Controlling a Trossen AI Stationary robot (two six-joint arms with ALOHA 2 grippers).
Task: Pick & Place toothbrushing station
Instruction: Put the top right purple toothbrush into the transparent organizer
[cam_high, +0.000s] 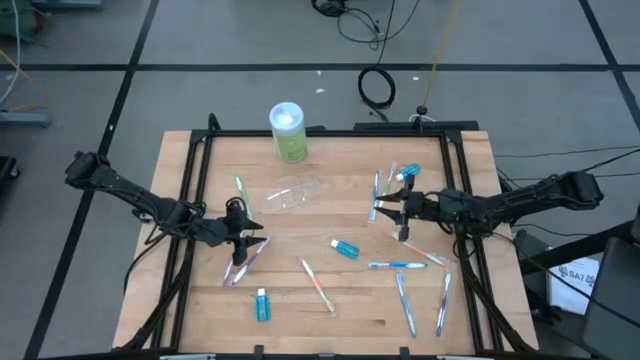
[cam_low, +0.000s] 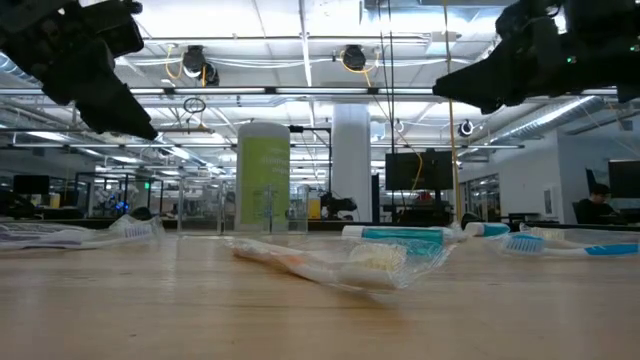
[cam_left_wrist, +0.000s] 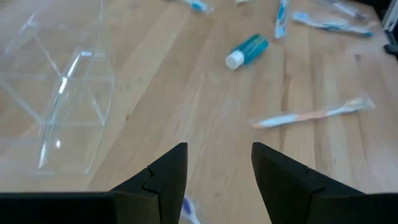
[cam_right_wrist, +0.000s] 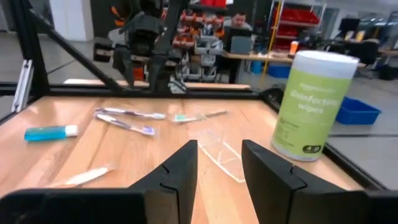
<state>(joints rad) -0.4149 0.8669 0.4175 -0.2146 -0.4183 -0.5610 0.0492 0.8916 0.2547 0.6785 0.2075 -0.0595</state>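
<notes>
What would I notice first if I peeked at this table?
Probably the tall green container standing alone at the table's far edge. Then the toothbrushes and small blue tubes scattered flat over the wood, with a clear cup tipped on its side near the middle. The left gripper and right gripper hang over the mess from either side, both open and holding nothing.

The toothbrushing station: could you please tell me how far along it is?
Nothing looks placed yet. The cup lies on its side, empty, with brushes and tubes scattered over the table. In hand: nothing; the left hand and right hand hover open above brushes. Left: stand the cup up and load everything.
</notes>
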